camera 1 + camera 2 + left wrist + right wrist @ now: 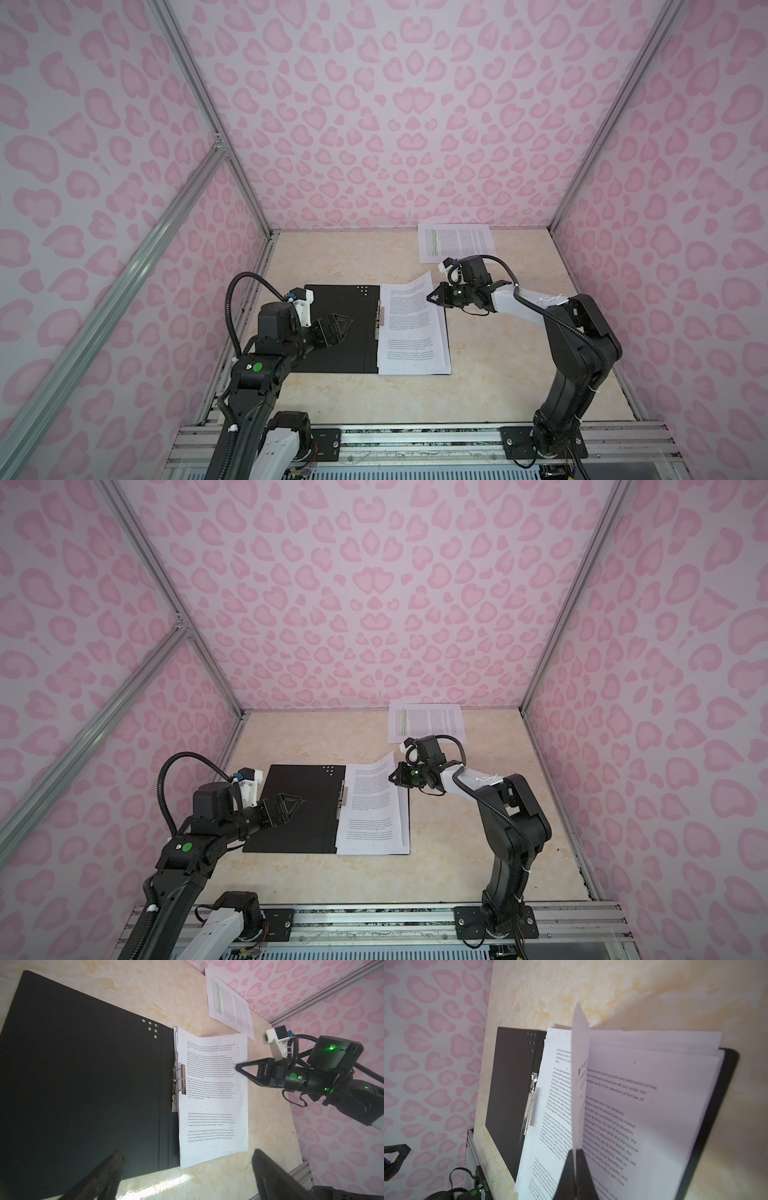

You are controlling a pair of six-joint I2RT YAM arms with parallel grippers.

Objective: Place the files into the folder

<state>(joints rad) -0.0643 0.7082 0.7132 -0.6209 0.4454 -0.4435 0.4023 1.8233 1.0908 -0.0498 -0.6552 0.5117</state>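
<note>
In a top view the folder lies open on the tabletop, files stacked on its right half; one highlighted sheet lies outside at one o'clock, yet to go in. Left wrist view: the left gripper gapes empty. Right wrist view: the right gripper pinches the top sheet's raised edge.

Open tabletop beyond folder, apparently

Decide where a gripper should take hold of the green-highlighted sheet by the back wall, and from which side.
Probably its near edge, approached from the robot's side: the green-highlighted sheet lies flat on the table with its far edge against the wall, leaving the near edge open.
</note>
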